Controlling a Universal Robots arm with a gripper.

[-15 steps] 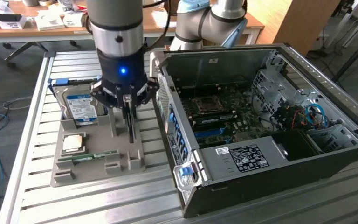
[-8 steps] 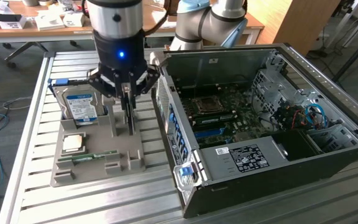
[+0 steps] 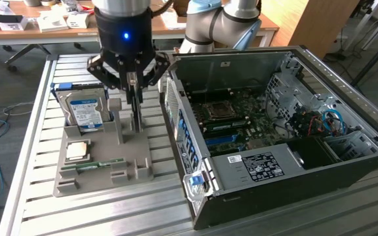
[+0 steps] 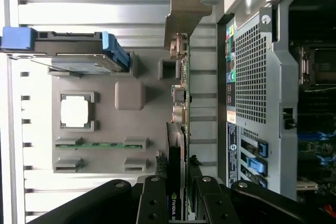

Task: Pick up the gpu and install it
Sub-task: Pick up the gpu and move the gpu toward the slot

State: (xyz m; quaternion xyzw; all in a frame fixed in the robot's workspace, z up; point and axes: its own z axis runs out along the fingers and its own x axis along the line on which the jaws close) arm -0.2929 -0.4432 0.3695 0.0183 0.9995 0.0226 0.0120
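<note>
The gpu (image 3: 137,118) stands on edge at the right side of the grey holder (image 3: 104,172), a thin dark card. In the wrist view the gpu (image 4: 180,77) runs edge-on away from me, ending in its pale metal bracket (image 4: 186,9). My gripper (image 3: 133,96) hangs straight above the holder, its black fingers closed in on the card's upper part. In the wrist view my gripper (image 4: 178,205) has the card's end between its two fingers (image 4: 153,203). The card's lower edge is still at the holder. The open computer case (image 3: 274,123) lies just to the exterior view's right.
The grey holder (image 4: 131,129) also carries a hard drive (image 3: 87,113) with a blue-white label, a CPU (image 3: 78,149) and a green RAM stick (image 3: 100,164). All of it sits on a slatted metal table (image 3: 77,211). The case's rear panel (image 4: 257,77) stands close beside the card.
</note>
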